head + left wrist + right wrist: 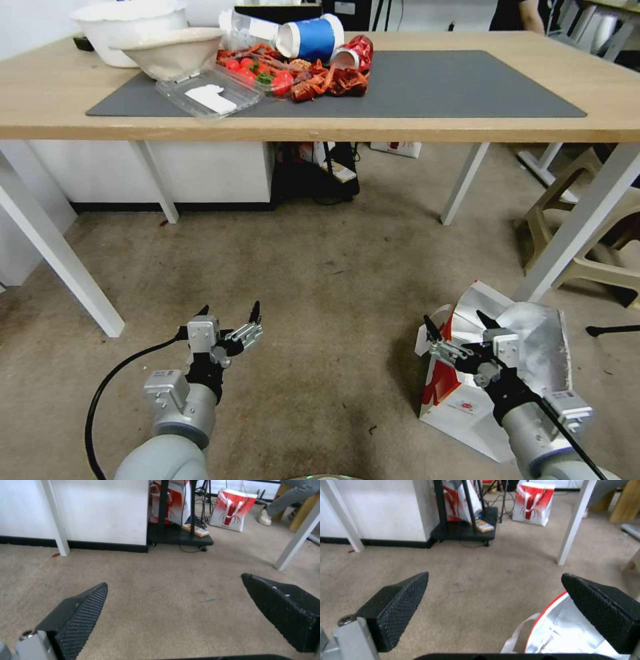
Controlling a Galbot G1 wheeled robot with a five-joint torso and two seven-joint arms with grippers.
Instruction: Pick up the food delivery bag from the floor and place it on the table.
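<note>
The food delivery bag (540, 353) stands on the floor (320, 293) at the lower right, white with a red side panel, a small round red logo and foil lining, its mouth open upward. My right gripper (460, 325) hovers open just above the bag's near rim; the right wrist view shows the foil lining (560, 635) and a white handle (516, 635) under the spread fingers (403, 600). My left gripper (228, 311) is open over bare floor at the lower left, its fingers (83, 610) empty. The table (40, 93) with its dark grey mat (453, 87) spans the top.
On the table's left half sit white bowls (133, 27), a clear plastic lid (210, 93), red food scraps (300, 77) and a tipped blue cup (313, 37). White table legs (580, 220) stand beside the bag; a beige stool (587, 220) is at right. Another red-white bag (233, 510) stands beyond.
</note>
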